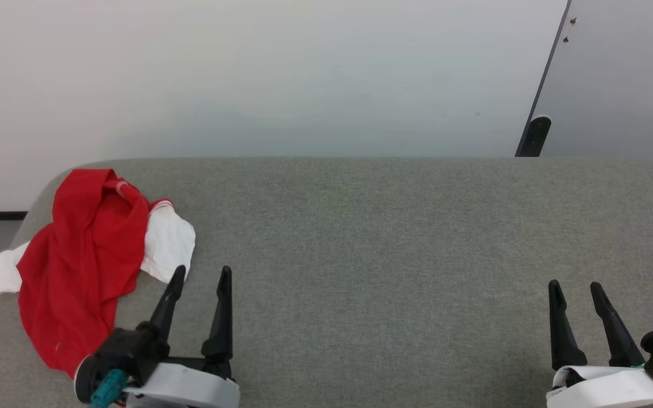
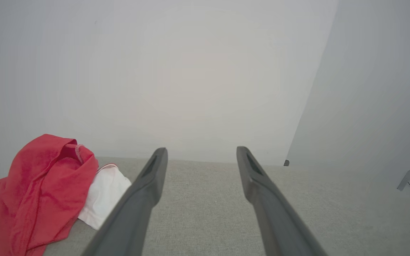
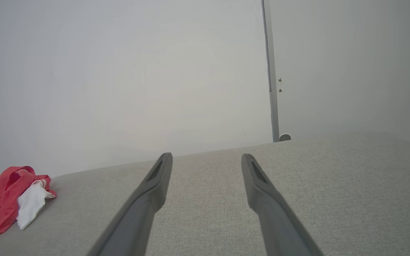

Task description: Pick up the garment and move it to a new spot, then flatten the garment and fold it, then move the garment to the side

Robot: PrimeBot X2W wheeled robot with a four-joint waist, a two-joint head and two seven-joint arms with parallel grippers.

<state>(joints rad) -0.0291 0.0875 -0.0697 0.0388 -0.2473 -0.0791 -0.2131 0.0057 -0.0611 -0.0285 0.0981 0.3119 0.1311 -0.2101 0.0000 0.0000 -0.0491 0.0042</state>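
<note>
The garment [image 1: 83,255], a red T-shirt with white sleeves, lies crumpled at the far left of the grey fabric surface [image 1: 389,238]. One white sleeve [image 1: 168,243] spreads toward the middle. My left gripper [image 1: 202,275] stands open just right of the garment, its left fingertip close to the sleeve's edge, nothing between the fingers. In the left wrist view the garment [image 2: 37,192] lies left of the left gripper [image 2: 201,151]. My right gripper [image 1: 576,286] stands open and empty at the lower right, far from the garment [image 3: 2,202]. The right gripper [image 3: 206,156] hovers over bare fabric.
The grey surface has a rounded far-left corner [image 1: 60,175] and ends at a pale wall [image 1: 304,73]. A dark-edged grey panel [image 1: 615,73] leans at the back right.
</note>
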